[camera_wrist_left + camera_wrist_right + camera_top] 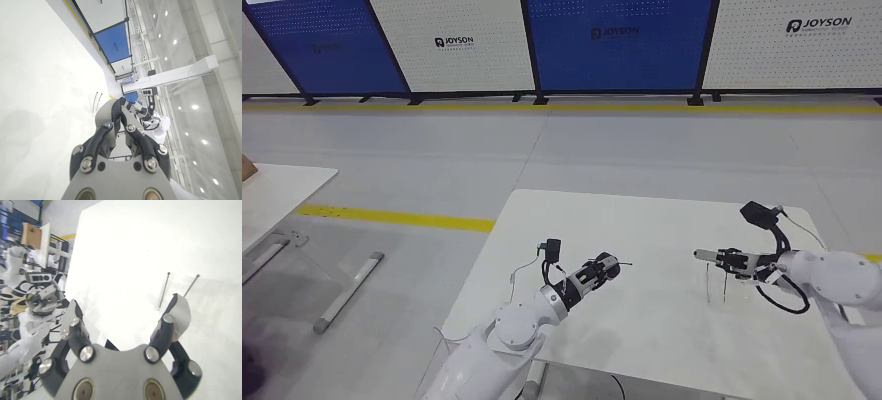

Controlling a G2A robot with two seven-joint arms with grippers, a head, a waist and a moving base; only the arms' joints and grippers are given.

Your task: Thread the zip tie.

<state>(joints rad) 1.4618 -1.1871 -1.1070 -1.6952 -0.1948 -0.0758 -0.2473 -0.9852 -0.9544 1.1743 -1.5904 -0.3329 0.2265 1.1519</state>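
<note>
Two thin black plastic zip ties lie flat, side by side, on white tabletop, near its far right part. Right claw just beside ties, fingers spread wide, nothing between. Left claw well apart from ties, fingers pressed together.

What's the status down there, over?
Left gripper shut. Right gripper open, above two zip ties lying loose on the table. Nothing threaded yet, nothing blocking.
</note>
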